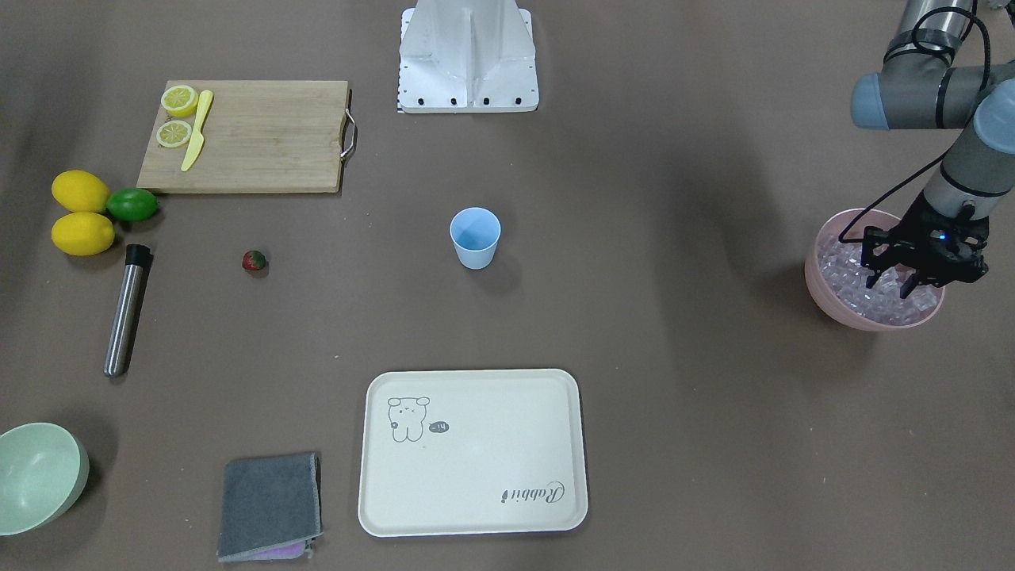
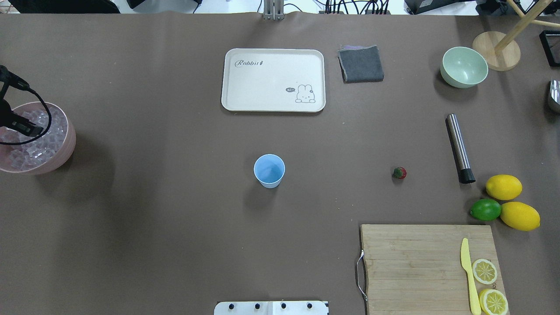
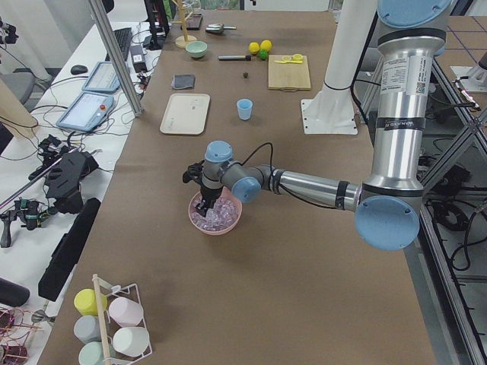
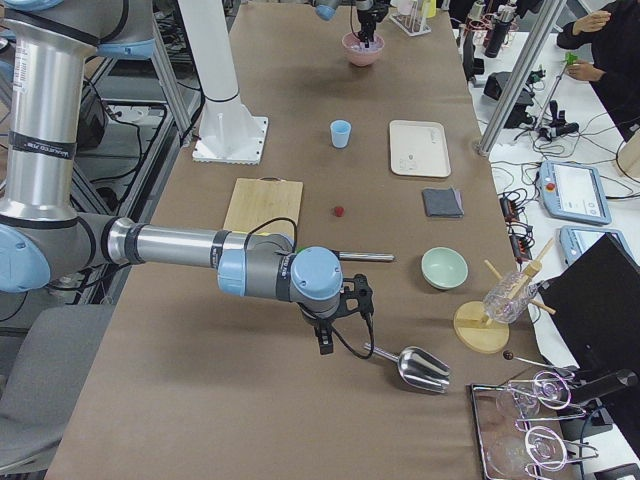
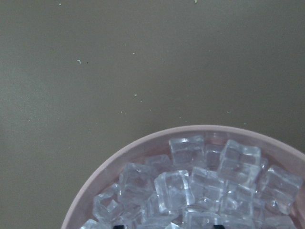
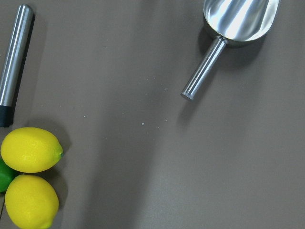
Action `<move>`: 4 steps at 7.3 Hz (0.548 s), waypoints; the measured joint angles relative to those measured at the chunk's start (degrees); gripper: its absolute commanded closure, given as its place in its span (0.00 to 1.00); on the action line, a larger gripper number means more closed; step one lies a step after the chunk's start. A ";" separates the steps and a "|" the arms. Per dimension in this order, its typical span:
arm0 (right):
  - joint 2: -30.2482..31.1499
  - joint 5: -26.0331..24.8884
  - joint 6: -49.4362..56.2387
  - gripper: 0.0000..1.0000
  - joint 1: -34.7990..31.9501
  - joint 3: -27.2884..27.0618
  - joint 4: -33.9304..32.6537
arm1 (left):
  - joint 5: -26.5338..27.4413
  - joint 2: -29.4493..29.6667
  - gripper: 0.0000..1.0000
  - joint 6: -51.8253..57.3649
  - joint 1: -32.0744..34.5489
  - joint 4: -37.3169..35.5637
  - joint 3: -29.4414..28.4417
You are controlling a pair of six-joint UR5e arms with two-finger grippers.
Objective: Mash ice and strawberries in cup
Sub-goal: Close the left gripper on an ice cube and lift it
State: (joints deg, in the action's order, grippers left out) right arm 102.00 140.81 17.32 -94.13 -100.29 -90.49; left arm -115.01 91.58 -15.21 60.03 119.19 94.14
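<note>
Blue plastic, your cup [image 1: 475, 236] stands empty: nothing is loaded yet. Far to the cup's side, the left gripper [image 1: 896, 279] hangs with its fingers spread over the ice [image 1: 848, 277] in the pink bowl [image 1: 825, 295], and I see no cube in its grasp. The strawberry [image 1: 254, 260] lies well off on the cup's other side. I cannot tell you how the right gripper [image 4: 335, 322] stands. You still have filling and mashing to do.

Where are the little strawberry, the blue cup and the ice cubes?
strawberry [image 1: 254, 261]: front-facing view, on its red body.
cup [image 1: 476, 252]: front-facing view, on its outer wall.
ice [image 5: 174, 190]: left wrist view, on one cube's top face.
</note>
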 measured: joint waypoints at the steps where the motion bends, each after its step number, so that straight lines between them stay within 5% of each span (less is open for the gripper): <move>1: 0.13 0.26 0.00 0.00 0.00 -0.07 0.02 | -0.03 -0.08 1.00 -0.12 0.00 -0.03 0.15; 4: 0.76 1.00 0.02 0.00 0.00 -0.45 0.14 | -0.29 -0.59 1.00 -0.25 0.14 -0.19 1.31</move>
State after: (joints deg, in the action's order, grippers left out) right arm 102.76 141.81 17.33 -94.13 -100.74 -90.36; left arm -115.30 90.99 -15.46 60.17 119.00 95.45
